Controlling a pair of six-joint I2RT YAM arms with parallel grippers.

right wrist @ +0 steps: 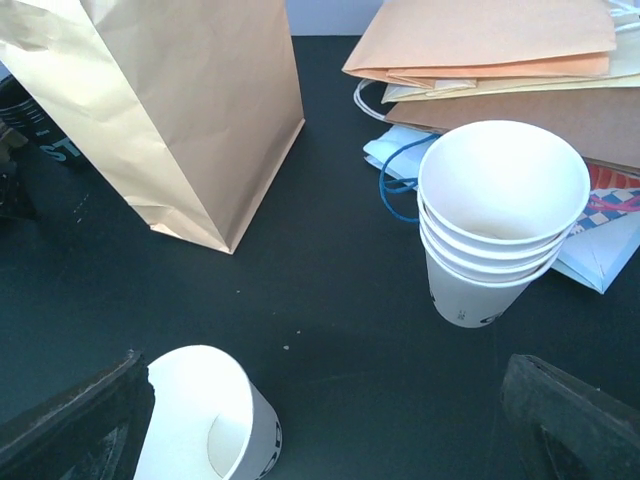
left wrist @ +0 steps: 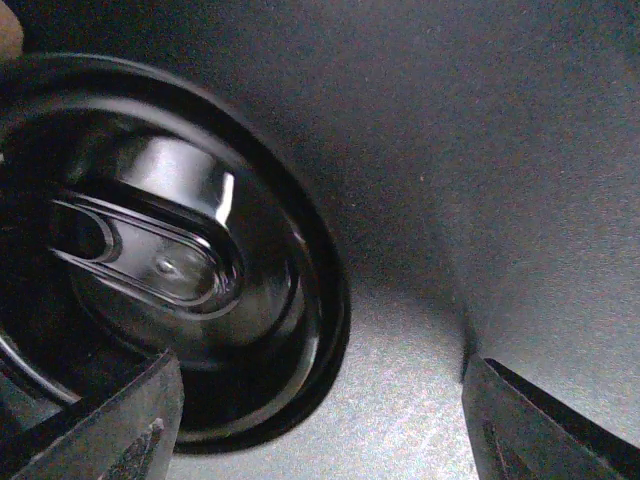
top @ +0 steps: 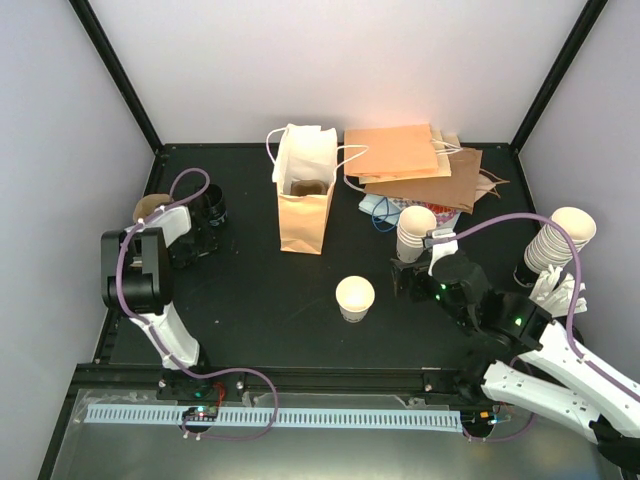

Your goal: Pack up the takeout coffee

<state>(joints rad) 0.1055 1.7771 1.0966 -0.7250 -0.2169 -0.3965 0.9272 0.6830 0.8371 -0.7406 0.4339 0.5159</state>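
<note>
Your left claw (left wrist: pixel 320 425) was spread wide and pinching nothing. The black lid (left wrist: pixel 165 260) lay flat, top face up, off to the left of that wrist view, with its rim by the left-hand finger rather than in the gap. I'd say you needed to shift left before closing. Your right claw (right wrist: pixel 330 425) was spread and empty too. The open cup (right wrist: pixel 205 425) stood upright at lower left, just beside one finger. No lidded coffee was in sight: the cup sat mid-frame on the desk (top: pixel 250 305) and the lid at upper left, well apart. Your left arm was nearer the lid, your right nearer the cup. The paper bag (top: pixel 305 215) stood upright behind them.
</note>
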